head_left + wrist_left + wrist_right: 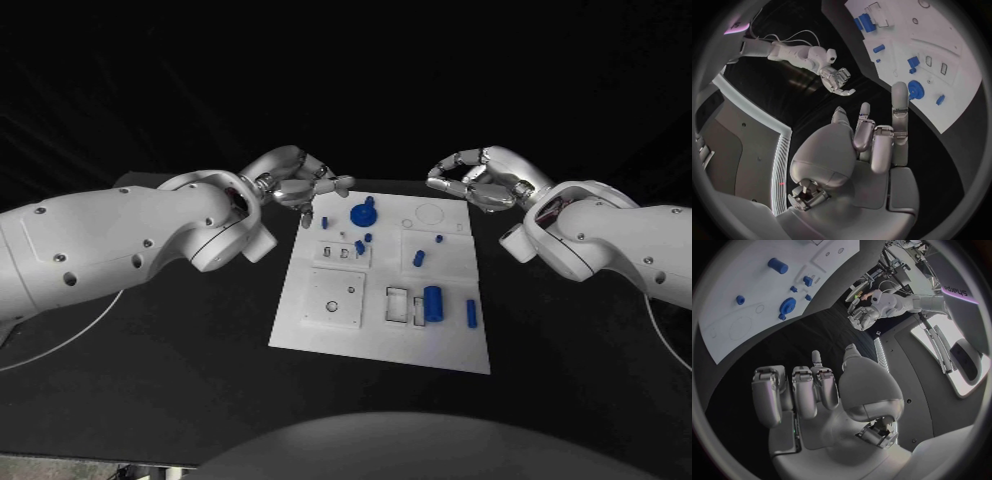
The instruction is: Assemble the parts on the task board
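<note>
Both hands, left hand [299, 184] and right hand [477, 178], are hovering empty with fingers loosely curled beyond the task board [378, 338]; a careless reach risks scattering loose parts [433, 299].

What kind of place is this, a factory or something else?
Probably a robotics lab or demo stand rather than a factory: two silver hands, left hand and right hand, hover over a white task board of small blue parts on a black table.

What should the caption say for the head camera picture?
Two empty robot hands, left and right, hover behind a white board holding blue parts.
</note>
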